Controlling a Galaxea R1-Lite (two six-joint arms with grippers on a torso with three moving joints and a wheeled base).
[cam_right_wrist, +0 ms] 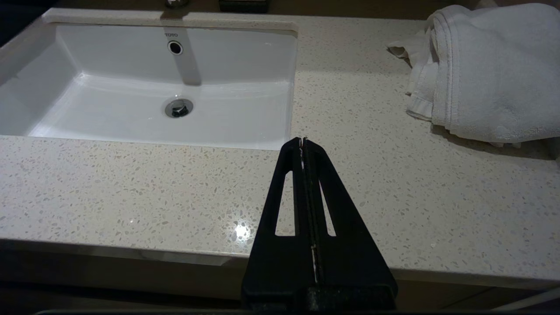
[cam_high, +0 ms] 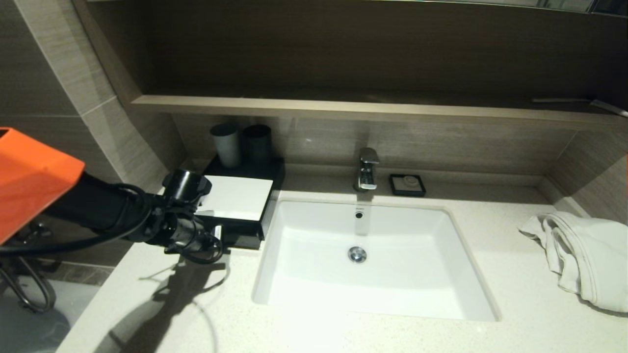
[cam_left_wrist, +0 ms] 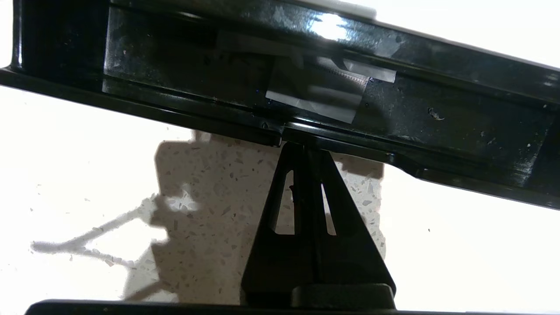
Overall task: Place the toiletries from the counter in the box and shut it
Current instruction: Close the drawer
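Observation:
The black box [cam_high: 239, 197] with its white top panel stands on the counter [cam_high: 515, 304] left of the sink [cam_high: 314, 279]. My left gripper [cam_high: 219, 239] is shut, and its tips [cam_left_wrist: 302, 146] touch the front edge of the glossy black drawer. A pale translucent packet lies inside the open drawer. No toiletries show on the counter; they are hidden or out of view. My right gripper [cam_right_wrist: 302, 141] is shut and empty above the counter's front edge, right of the sink. It is out of the head view.
Two dark grey cups [cam_high: 226, 143] stand behind the box. A tap [cam_high: 367, 169] and a small black soap dish [cam_high: 407, 185] sit behind the sink. A white towel [cam_high: 584, 255] lies at the right end of the counter. A wooden shelf [cam_high: 343, 109] runs above.

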